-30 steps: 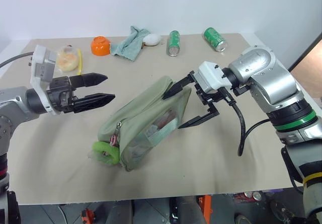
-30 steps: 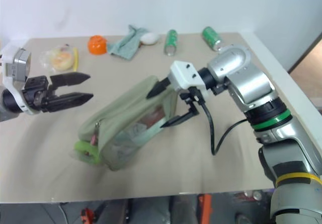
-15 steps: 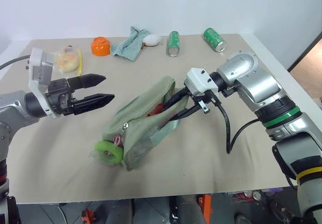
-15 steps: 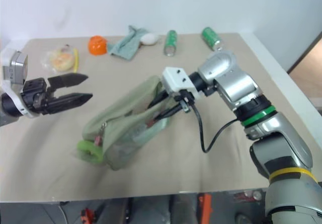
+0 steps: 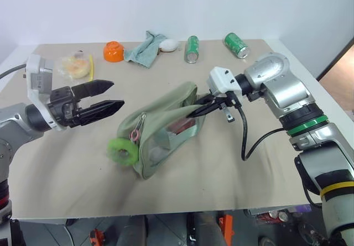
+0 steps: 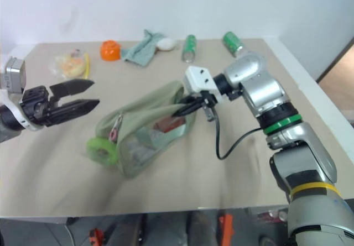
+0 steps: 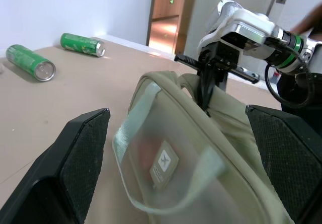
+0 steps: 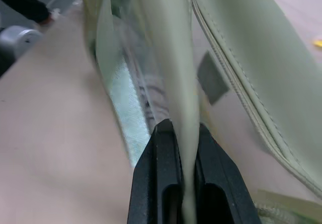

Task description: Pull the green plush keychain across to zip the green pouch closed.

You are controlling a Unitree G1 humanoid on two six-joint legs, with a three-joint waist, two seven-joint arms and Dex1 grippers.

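We see the green pouch lying near the middle of the surface, its end toward the right edge lifted off the surface. Our right gripper is pinched tight on a fold of the pouch's pale fabric at that raised end; in the right wrist view the two black fingers squeeze a thin strip of the material between them. The clear side panel faces the near edge, with a pale webbing handle across it.

The green plush keychain rests on the surface at the pouch's other end, toward the left edge, touching the bag's lower corner. A small pink piece hangs just above it by the zipper.

Our left gripper hangs above the surface toward the left edge, its fingers spread wide and empty, pointing at the pouch and well apart from it.

Along the far edge lie an orange bowl, a grey-green cloth, a white egg-shaped thing touching the cloth, and two green cans on their sides. A clear bag of yellowish stuff sits near the far left corner.
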